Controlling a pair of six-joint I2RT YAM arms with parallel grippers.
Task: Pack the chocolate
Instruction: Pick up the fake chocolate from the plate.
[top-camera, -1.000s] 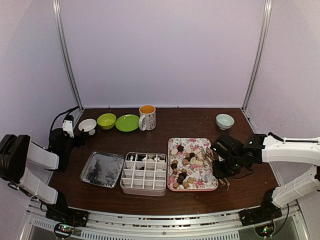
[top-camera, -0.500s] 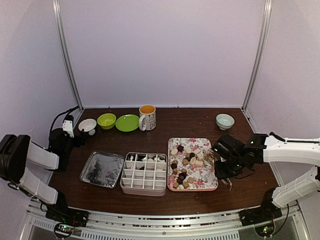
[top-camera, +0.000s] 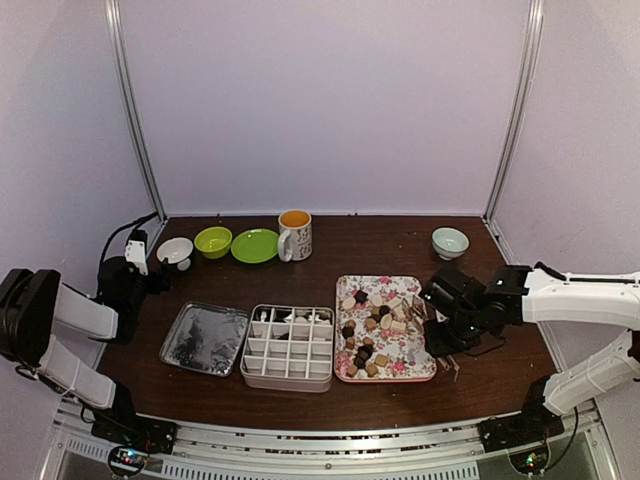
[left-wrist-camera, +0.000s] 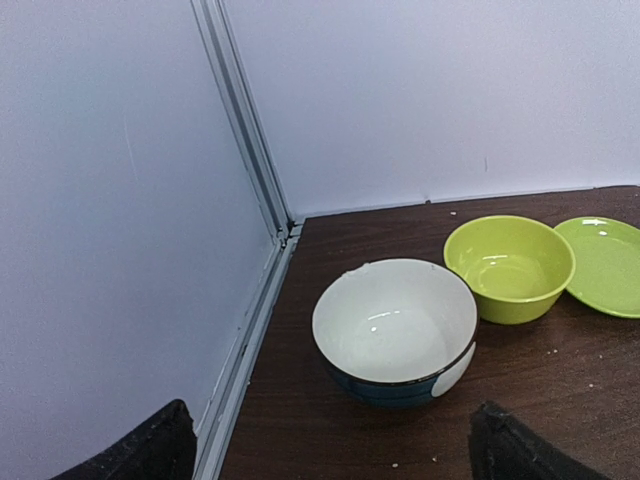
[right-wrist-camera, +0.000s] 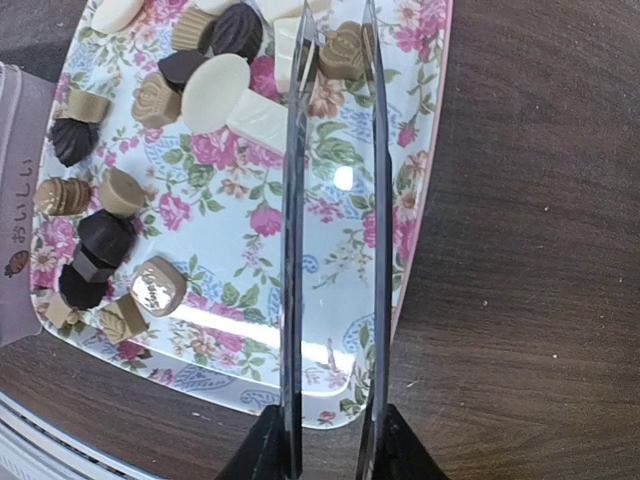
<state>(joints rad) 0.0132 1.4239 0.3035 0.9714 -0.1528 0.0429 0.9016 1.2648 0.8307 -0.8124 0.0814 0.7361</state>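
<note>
Gripping the tongs (right-wrist-camera: 293, 250) in the right claw (right-wrist-camera: 330, 450), poising their tips over the chocolate (right-wrist-camera: 215, 90) piled on the floral tray (right-wrist-camera: 250, 260); seemingly just beginning, few pieces showing in the divided box (top-camera: 288, 345). Holding the left claw (left-wrist-camera: 330, 460) wide open.

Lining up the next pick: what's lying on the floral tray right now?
Dark, tan and white chocolate sits left and far on the floral tray; near right is bare. The tongs in the right pincer hide thin strips.
</note>
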